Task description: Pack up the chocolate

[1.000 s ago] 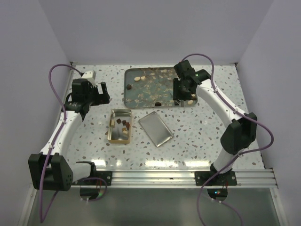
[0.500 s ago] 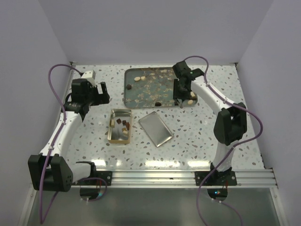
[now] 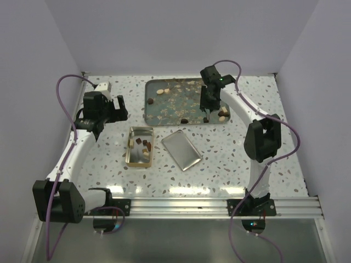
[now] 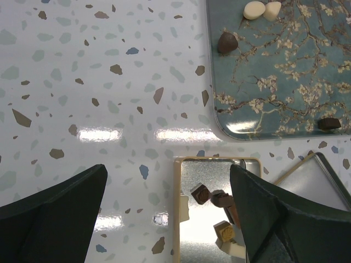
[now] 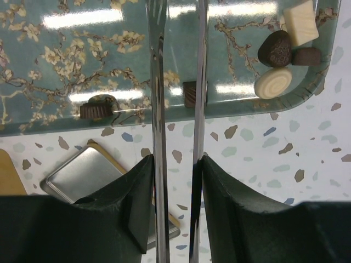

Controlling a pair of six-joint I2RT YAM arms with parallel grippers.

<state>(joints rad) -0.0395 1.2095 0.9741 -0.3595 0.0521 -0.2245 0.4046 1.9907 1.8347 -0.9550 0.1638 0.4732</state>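
Observation:
Several chocolate pieces [image 3: 143, 144] lie in the open gold tin [image 3: 131, 156]. More chocolate lies on the teal tray [image 3: 164, 109]: cream pieces [image 3: 162, 91], a dark one [image 3: 185, 120] and a cluster [image 3: 222, 115] at the right end. My right gripper [image 3: 207, 108] hovers over the tray's right part, shut on metal tongs [image 5: 159, 109]. Between the tong blades lies a brown chocolate square [image 5: 189, 94]; the blades' tips are out of view. My left gripper [image 3: 122, 107] is open and empty, left of the tray and above the tin [image 4: 176, 219].
The tin's lid [image 3: 181, 149] lies upside down right of the tin, just in front of the tray. The enclosure walls stand at the back and both sides. The arm bases sit on a rail at the near edge.
My right gripper has moved left and back with the tongs, over the tray's right part. The left arm has not moved.

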